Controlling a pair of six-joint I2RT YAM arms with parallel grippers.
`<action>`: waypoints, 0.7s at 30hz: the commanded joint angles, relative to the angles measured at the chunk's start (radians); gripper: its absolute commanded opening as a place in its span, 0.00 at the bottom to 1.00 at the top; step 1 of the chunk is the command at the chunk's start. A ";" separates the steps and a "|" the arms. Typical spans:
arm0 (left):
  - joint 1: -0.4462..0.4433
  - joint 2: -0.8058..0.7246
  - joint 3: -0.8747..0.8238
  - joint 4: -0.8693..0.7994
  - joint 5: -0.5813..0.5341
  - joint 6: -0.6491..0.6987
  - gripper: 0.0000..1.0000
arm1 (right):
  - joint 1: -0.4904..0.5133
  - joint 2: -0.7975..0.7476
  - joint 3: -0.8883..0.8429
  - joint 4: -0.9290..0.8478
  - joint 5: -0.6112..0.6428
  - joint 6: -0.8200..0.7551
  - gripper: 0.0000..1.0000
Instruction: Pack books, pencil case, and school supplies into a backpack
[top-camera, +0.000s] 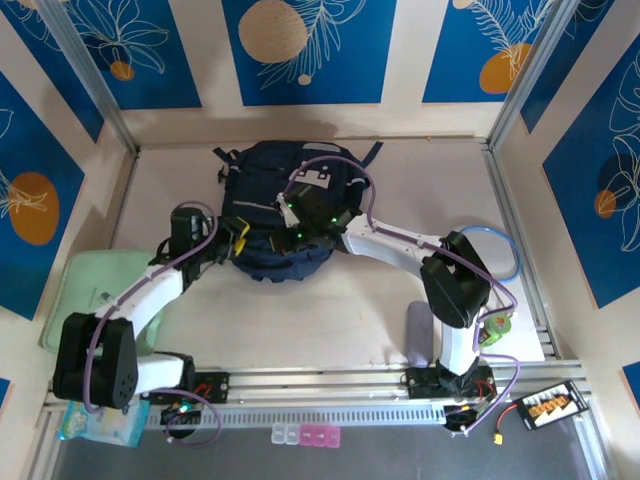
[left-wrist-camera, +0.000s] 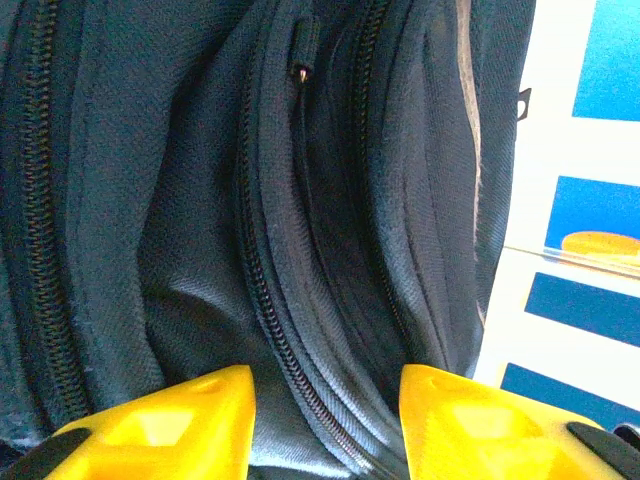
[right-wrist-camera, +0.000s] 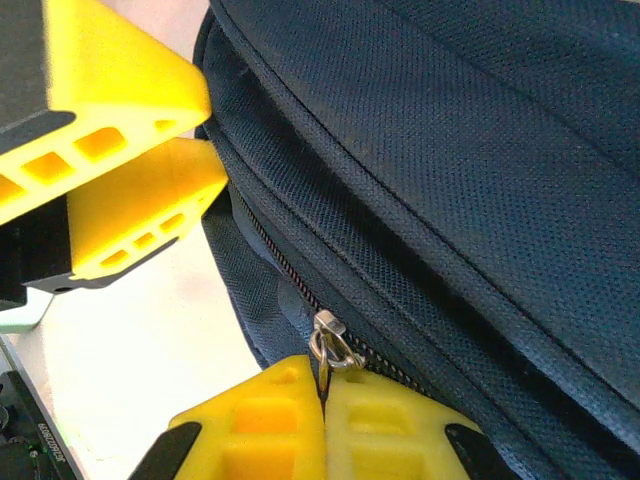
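Backpack (top-camera: 262, 178) first: lying at the far middle of the bench (top-camera: 330, 310), with both arms reaching in over its near edge. Working, by the look of it, on the opening step (getting a zipper undone before anything goes in), not yet on the packing proper. Leaving the grey pencil case (top-camera: 418, 335) on the bench beside the right arm's base, well apart from the bag.

Clamping the right claw (right-wrist-camera: 322, 388) fully together on the small metal zipper pull (right-wrist-camera: 328, 342), pinching its ring between the yellow tips at the bag's lower seam. Holding the left claw (left-wrist-camera: 325, 388) apart, straddling a ridge of navy fabric and a zipper track (left-wrist-camera: 268, 300) running between the tips. Sitting right against the cloth, yet gripping nothing that can be made out (no telling whether pressing on the fold at all).

Calling next, probably, for drawing the pull steadily along the curve of its track while bracing the fabric with the left claw, guarding against the soft cloth bunching and dragging along with the slider. Needing, most likely, a firmer pinch on the fold from the left side before hauling, and keeping the tug in line with the teeth rather than lifting away from them.
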 joint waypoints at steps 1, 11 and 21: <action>-0.017 0.024 0.017 0.053 0.008 -0.023 0.40 | 0.013 0.000 0.030 0.022 -0.024 -0.007 0.00; -0.064 0.027 -0.016 0.006 -0.086 -0.018 0.39 | 0.014 -0.004 0.022 0.021 -0.015 0.007 0.00; -0.077 0.108 0.057 -0.006 -0.078 0.056 0.12 | 0.017 -0.032 -0.021 -0.016 0.052 0.020 0.00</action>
